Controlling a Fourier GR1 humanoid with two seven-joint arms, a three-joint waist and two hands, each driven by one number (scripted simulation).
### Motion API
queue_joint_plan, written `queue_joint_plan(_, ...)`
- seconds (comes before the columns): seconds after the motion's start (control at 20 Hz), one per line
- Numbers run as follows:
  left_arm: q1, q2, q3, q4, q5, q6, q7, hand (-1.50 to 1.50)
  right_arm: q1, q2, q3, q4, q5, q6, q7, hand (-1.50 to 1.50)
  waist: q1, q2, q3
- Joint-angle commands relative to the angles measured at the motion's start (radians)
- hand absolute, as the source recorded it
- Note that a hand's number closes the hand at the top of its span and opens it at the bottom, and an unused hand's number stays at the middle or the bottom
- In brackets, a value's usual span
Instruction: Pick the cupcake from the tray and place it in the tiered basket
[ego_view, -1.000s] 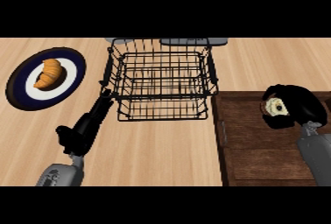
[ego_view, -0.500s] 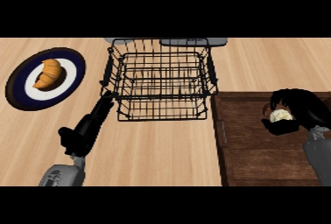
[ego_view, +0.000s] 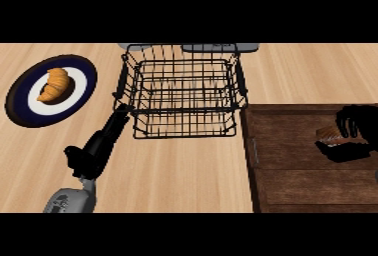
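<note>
The cupcake shows as a brown and white patch over the dark wooden tray at the right edge of the head view. My right hand is curled round it, hiding most of it. The black wire tiered basket stands in the middle of the counter, left of the tray, with nothing in it. My left hand lies at the basket's lower left corner, fingers straight and pointing up toward it, holding nothing.
A dark blue and white plate with a croissant sits at the far left. A grey object shows behind the basket at the counter's back edge. Light wooden counter lies between basket and front edge.
My right hand with the cupcake has shifted to the right and slightly down, now partly cut off by the view's right edge. The left hand has barely moved.
</note>
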Motion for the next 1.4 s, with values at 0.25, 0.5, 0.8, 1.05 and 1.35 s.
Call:
queue_joint_plan(0.25, 0.014, 0.02, 0.021, -0.001, -0.002, -0.004, -0.011, 0.0, -0.091, 0.096, -0.188, -0.28, -0.369, 0.157, 0.052, 1.5, -0.013, -0.004, 0.001)
queue_joint_plan(0.5, 0.0, 0.025, 0.033, -0.007, 0.01, -0.019, 0.018, 0.0, -0.2, 0.102, -0.194, -0.465, -0.484, 0.287, 0.275, 1.5, -0.003, -0.002, 0.001)
queue_joint_plan(0.8, -0.019, -0.017, 0.003, 0.002, -0.018, 0.0, 0.015, 0.0, -0.541, 0.179, -0.114, -0.377, -0.482, 0.246, 0.592, 1.5, 0.017, 0.003, 0.001)
queue_joint_plan(1.05, -0.027, -0.013, 0.011, -0.03, 0.002, -0.018, 0.062, 0.0, -0.735, 0.268, -0.02, -0.273, -0.435, 0.186, 0.749, 1.5, 0.023, 0.003, 0.001)
queue_joint_plan(1.35, 0.038, -0.025, -0.02, -0.018, -0.049, -0.002, 0.006, 0.0, -0.871, 0.394, 0.049, -0.079, -0.376, 0.077, 0.772, 1.5, 0.022, 0.005, 0.002)
